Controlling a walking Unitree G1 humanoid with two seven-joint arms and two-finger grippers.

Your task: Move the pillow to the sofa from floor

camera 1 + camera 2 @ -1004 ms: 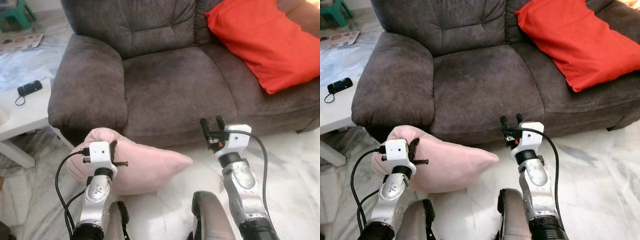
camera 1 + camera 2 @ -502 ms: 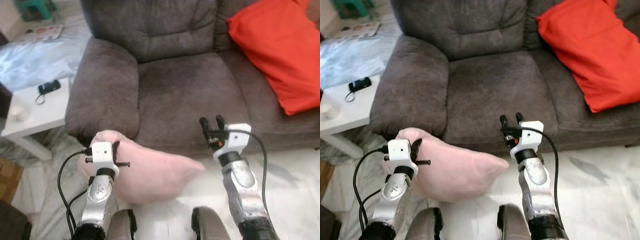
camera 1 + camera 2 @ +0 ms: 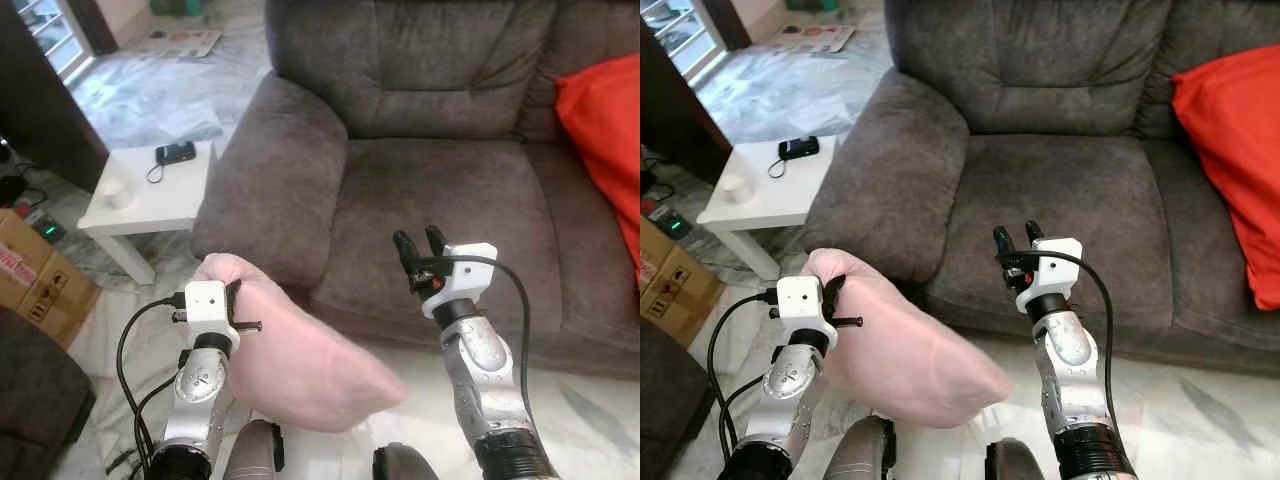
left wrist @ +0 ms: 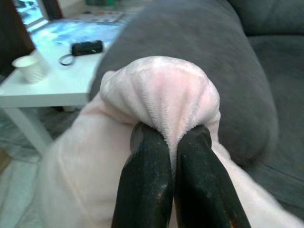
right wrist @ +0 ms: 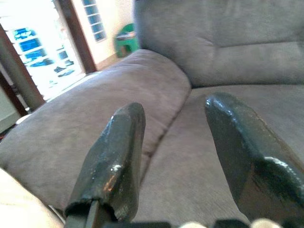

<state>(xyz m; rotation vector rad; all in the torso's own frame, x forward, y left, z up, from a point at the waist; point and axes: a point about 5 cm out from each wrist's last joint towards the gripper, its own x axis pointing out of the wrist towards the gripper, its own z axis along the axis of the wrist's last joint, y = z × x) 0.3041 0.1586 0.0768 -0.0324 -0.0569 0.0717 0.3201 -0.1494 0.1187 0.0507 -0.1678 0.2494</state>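
Pinching a bunched fold of the pink pillow (image 3: 300, 360), my left gripper (image 4: 166, 142) has its jaws closed tight on the fabric, and the pillow hangs from that grip low in front of me, its bulk sagging toward my right over the pale marble floor (image 3: 590, 420), just short of the sofa's front edge. My right gripper (image 3: 421, 243) is raised beside it with its jaws spread apart and nothing between them, poised over the front of the seat cushion. Beyond both lies the grey sofa (image 3: 440, 190), its fat armrest just past the pillow's gathered end, and an orange cushion (image 3: 605, 130) leans on the far right of the seat. To my left stands a small white table (image 3: 150, 195) carrying a black phone-like device (image 3: 175, 153) with a cord and a white cup (image 3: 116, 190). Nearer on that side sits a cardboard box (image 3: 35, 275) on the floor.
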